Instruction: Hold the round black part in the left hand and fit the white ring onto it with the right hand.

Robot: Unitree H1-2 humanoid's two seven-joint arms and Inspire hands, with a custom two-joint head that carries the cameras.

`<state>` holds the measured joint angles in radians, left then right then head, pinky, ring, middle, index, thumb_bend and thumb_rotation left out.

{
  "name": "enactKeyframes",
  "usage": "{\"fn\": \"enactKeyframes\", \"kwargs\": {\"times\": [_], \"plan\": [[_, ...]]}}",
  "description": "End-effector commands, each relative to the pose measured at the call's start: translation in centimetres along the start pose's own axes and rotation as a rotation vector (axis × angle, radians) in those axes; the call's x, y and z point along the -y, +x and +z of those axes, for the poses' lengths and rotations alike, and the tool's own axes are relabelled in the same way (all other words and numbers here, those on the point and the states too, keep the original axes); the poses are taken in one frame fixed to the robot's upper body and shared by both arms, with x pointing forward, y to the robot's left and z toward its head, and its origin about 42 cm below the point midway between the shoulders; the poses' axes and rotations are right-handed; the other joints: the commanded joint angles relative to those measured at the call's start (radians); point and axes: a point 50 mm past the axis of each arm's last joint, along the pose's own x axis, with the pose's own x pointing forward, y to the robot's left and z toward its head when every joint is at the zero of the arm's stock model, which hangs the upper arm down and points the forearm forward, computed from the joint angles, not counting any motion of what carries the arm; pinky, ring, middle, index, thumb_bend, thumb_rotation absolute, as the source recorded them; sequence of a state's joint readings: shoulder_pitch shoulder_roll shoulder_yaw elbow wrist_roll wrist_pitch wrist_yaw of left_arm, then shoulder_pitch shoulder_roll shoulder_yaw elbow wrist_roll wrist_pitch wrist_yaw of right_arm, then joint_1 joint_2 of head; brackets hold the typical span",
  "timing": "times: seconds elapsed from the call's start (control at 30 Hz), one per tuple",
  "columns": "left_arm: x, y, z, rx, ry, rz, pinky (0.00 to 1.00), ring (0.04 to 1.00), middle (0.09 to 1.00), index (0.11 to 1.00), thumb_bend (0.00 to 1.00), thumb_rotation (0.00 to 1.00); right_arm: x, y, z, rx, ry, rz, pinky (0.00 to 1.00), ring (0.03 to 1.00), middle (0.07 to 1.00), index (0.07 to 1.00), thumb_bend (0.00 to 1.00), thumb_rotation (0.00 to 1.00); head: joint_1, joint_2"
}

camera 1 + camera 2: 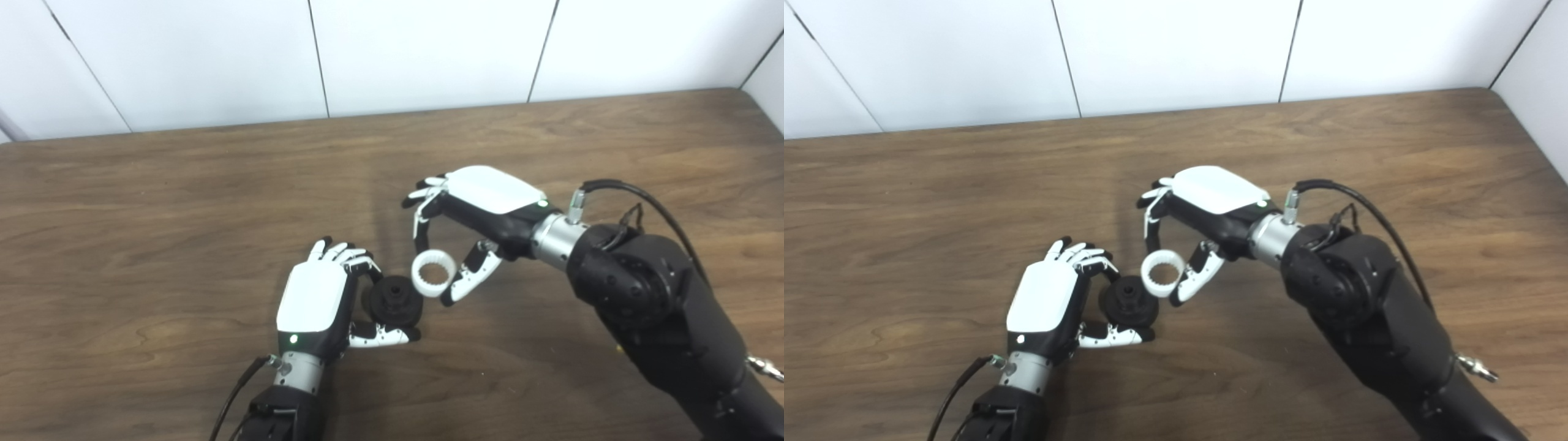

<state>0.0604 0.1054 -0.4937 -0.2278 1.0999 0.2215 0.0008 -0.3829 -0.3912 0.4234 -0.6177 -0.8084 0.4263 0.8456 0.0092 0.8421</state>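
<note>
The wooden table (184, 202) lies bare all around the two hands, up to the white panelled wall (392, 55) behind. At the middle, the white toothed ring (433, 274) sits just beside the round black part (395, 301), leaving almost no gap between the left hand (315, 300) and right hand (484, 208).

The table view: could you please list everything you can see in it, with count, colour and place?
Black part: one, black, round, near the table's middle, held in the left hand.
Ring: one, white, toothed inside, just right of the black part, held in the right hand.
Table: one, brown wood, fills the view.
Wall: white panels, behind the table.
Left hand: one, white and black, shut on the black part.
Right hand: one, white and black, shut on the ring.
</note>
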Motion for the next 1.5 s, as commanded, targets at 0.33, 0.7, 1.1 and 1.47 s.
{"fn": "enactKeyframes", "kwargs": {"times": [0.33, 0.7, 1.1, 1.47], "plan": [[1.4, -0.2, 0.3, -0.011, 0.008, -0.085, 0.95, 0.855, 0.762, 0.483, 0.52, 0.06, 0.6, 1.3, 1.1, 0.038, -0.034, -0.045, 1.00, 0.953, 0.870, 0.486, 0.52, 0.14, 0.007, 0.005], [1.4, -0.1, 0.5, -0.004, 0.004, -0.074, 0.95, 0.852, 0.760, 0.483, 0.52, 0.05, -0.1, 2.1, 0.6, 0.031, -0.030, -0.047, 0.99, 0.952, 0.866, 0.485, 0.52, 0.14, 0.011, 0.007], [1.4, -0.1, 0.6, -0.002, 0.003, -0.064, 0.95, 0.848, 0.757, 0.483, 0.52, 0.05, -0.8, 2.2, 0.1, 0.024, -0.031, -0.045, 0.98, 0.952, 0.864, 0.485, 0.52, 0.14, 0.016, 0.012], [1.4, 0.0, 0.7, -0.002, 0.004, -0.064, 0.95, 0.850, 0.759, 0.483, 0.52, 0.05, -1.4, 2.5, 0.3, 0.036, -0.032, -0.040, 0.97, 0.956, 0.860, 0.485, 0.52, 0.14, 0.018, 0.015]]}}
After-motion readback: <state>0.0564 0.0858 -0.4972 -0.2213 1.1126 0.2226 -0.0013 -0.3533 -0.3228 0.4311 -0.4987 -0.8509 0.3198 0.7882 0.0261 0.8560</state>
